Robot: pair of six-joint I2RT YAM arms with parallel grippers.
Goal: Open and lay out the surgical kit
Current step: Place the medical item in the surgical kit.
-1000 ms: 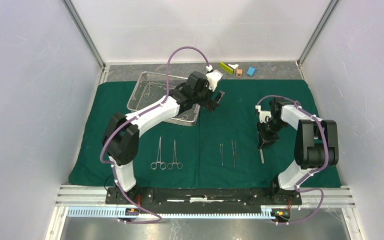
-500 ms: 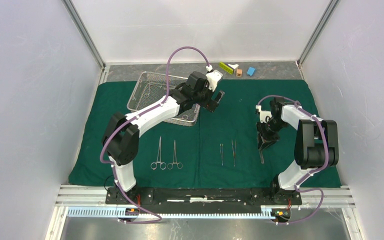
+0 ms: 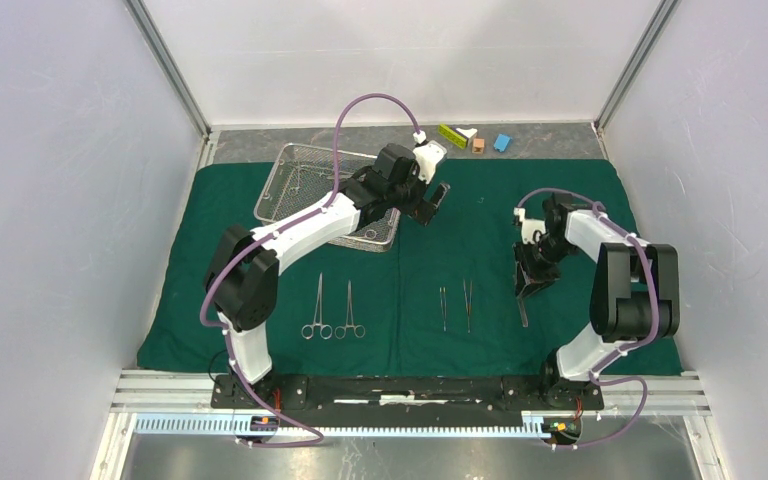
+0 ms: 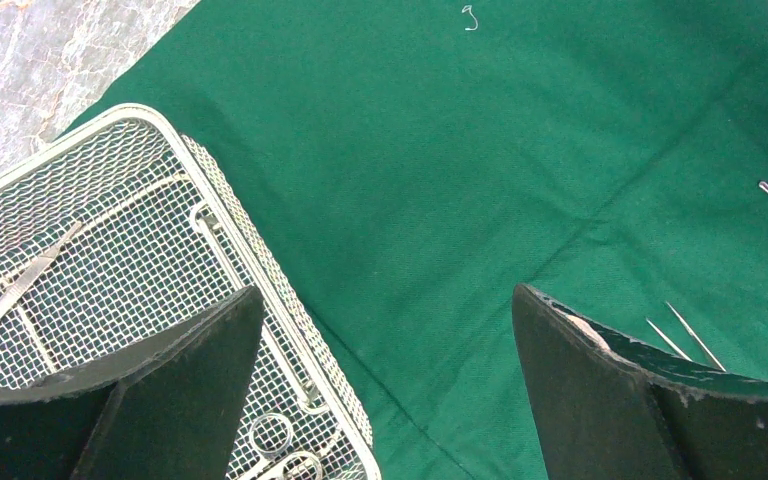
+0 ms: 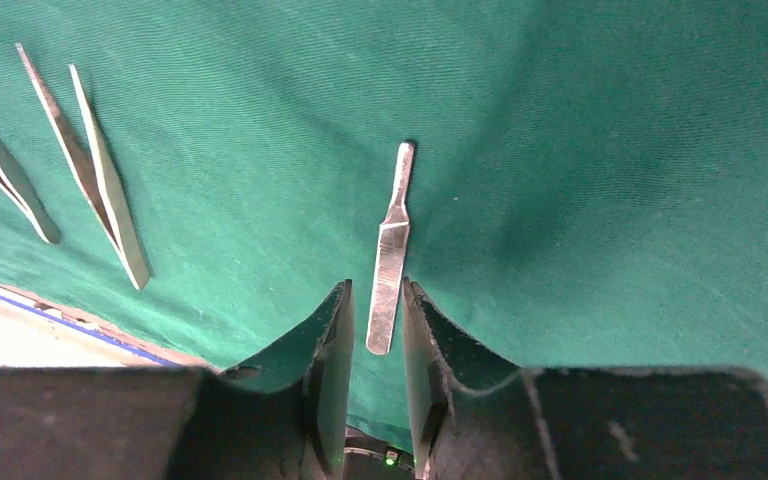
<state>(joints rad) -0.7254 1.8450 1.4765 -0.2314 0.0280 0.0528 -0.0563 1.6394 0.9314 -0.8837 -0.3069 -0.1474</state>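
Green drape (image 3: 460,200) lies spread flat, mesh tray (image 3: 268,182) at its far left, clamps (image 3: 332,310) and tweezers (image 3: 455,305) rowed near the front — set apart for reach. Right gripper (image 5: 376,290) straddles a steel handle (image 5: 393,240) on the cloth, jaws slightly parted, pinching nothing; left gripper (image 4: 387,292) gapes wide by the tray — ready, I judge, to fetch more.

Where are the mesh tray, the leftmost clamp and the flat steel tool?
mesh tray (image 3: 305,172), top external view, bare mesh floor.
leftmost clamp (image 3: 318,302), top external view, mid-shank.
flat steel tool (image 5: 390,262), right wrist view, its wide handle section.
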